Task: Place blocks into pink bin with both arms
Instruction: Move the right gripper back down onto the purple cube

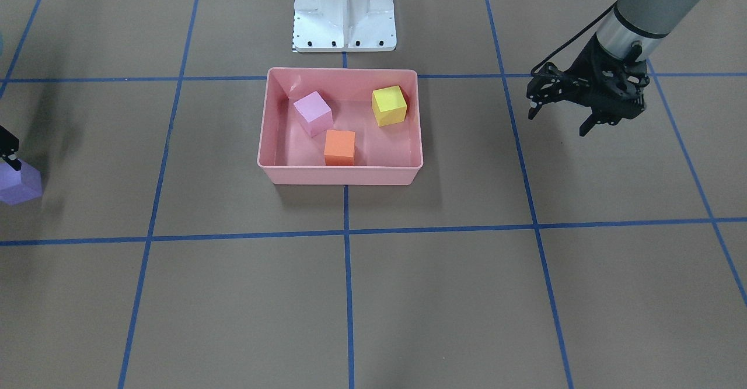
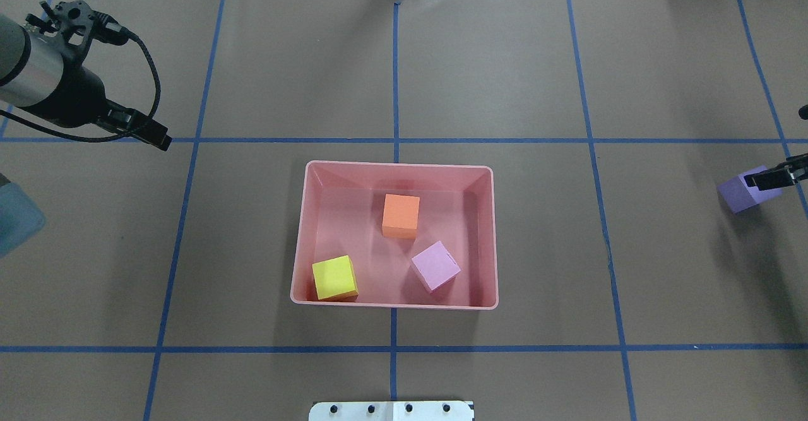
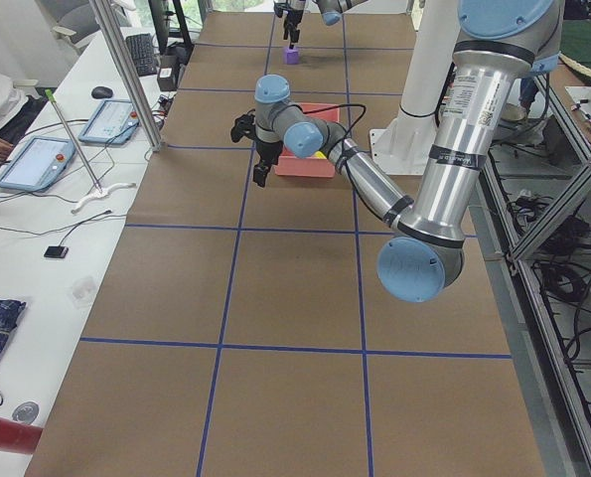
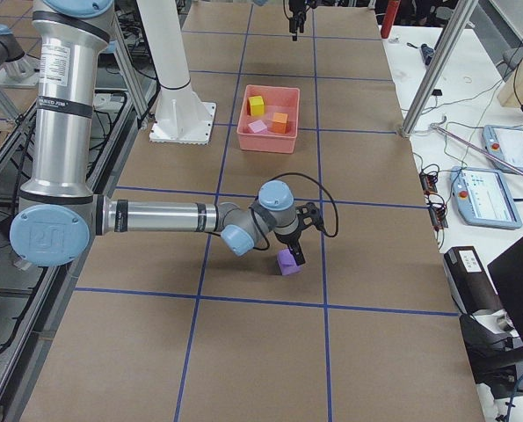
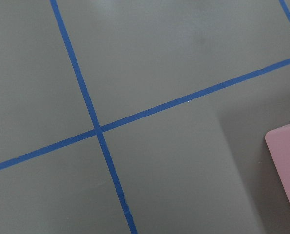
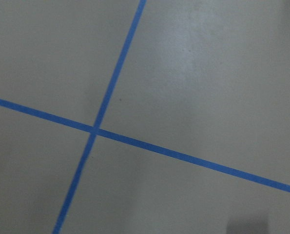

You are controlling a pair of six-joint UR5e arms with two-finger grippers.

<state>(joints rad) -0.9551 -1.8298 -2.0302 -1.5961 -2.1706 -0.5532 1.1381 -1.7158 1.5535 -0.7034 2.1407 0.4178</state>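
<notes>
Inspection runs left to right across the overhead view, with the pink bin (image 2: 394, 303) as reference.

Left gripper (image 1: 563, 116) hangs above the surface (image 2: 505, 61), well to the left of the bin and beyond its far rim. In the front-facing view its fingers stand wide apart with nothing between them. The left arm (image 2: 28, 71) enters from the upper left corner, a black cable looping off its wrist.

The bin sits at mid-surface, straddling the centre blue tape line (image 2: 395, 67). Three blocks lie on its floor, all apart from one another:
- Yellow block (image 2: 334, 278) in the near left corner, close against the walls.
- Orange block (image 2: 401, 215) near the middle, toward the far wall.
- Pink-lilac block (image 2: 435, 266) right of centre toward the near wall, turned askew to the walls.

The white base stand (image 2: 391, 411) shows at the near edge, in line with the bin.

The purple block (image 2: 745, 192) is well to the right of the bin, outside it. Right gripper (image 2: 773, 178) is above this block, a black finger showing across its top face; the right-side view shows the block below the open fingers. Whether the block rests on the surface or is lifted just clear cannot be told.
</notes>
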